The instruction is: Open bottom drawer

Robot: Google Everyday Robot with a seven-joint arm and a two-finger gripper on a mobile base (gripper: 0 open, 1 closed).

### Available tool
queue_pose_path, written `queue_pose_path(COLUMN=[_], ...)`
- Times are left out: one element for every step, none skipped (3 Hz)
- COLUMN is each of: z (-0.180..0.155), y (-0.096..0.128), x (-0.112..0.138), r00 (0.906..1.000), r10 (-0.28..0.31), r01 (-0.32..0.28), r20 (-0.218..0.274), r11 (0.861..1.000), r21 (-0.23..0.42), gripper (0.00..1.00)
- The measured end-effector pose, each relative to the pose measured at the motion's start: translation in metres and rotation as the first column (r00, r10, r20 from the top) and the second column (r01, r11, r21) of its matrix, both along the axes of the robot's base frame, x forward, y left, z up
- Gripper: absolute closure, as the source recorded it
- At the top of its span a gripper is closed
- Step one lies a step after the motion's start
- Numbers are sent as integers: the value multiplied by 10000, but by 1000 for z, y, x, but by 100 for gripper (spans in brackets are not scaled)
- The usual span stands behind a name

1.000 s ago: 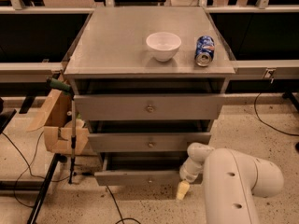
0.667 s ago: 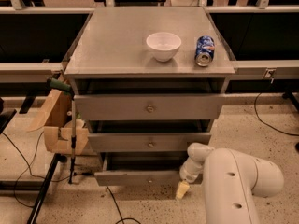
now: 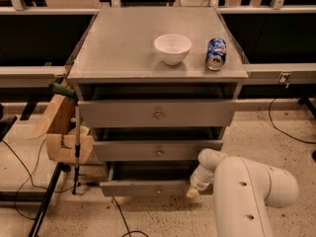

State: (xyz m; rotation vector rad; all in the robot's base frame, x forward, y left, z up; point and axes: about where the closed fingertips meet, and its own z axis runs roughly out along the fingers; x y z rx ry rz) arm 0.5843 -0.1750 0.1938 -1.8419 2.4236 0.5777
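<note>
The grey cabinet has three drawers. The bottom drawer (image 3: pixel 148 187) is the lowest and narrowest front, pulled out a little from the cabinet, with a dark gap above it. Its small knob (image 3: pixel 159 189) is barely visible at the centre. My white arm reaches in from the lower right, and my gripper (image 3: pixel 193 191) sits at the right end of the bottom drawer's front, right against it. The middle drawer (image 3: pixel 157 150) and the top drawer (image 3: pixel 157 113) are above.
A white bowl (image 3: pixel 172 48) and a blue can (image 3: pixel 216 53) stand on the cabinet top (image 3: pixel 123 48). A cardboard box (image 3: pixel 61 132) on a stand and a thin pole are to the left. Cables lie on the speckled floor.
</note>
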Motion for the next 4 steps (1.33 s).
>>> queue_pose_path(z=[2, 0, 4, 3], y=[0, -8, -8, -8], x=[3, -5, -1, -2], r00=[10000, 9993, 9993, 9992], r10=[0, 86, 86, 127], r01=[0, -94, -94, -136], r20=[0, 368, 368, 381], r11=[10000, 9997, 9997, 9996], r21=[0, 215, 215, 249], gripper=[95, 100, 100, 100])
